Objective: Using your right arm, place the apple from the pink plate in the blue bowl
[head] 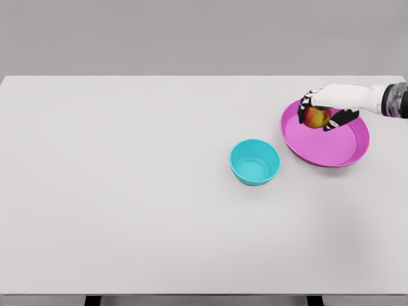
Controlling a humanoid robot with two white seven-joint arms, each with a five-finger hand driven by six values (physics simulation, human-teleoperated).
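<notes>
Apple (316,117) sits clasped in our right robot hand (324,113), its dark fingers curled around the fruit over the far-left part of the pink plate (331,150); whether it has cleared the plate we cannot tell. We judge the grasp made, with the carry to the empty blue bowl (255,162) left. Glossy red-yellow fruit, shallow round plate, deep smooth bowl, matte white worktop (127,191).

Red-yellow apple (316,117) over pink plate (331,150)
</notes>
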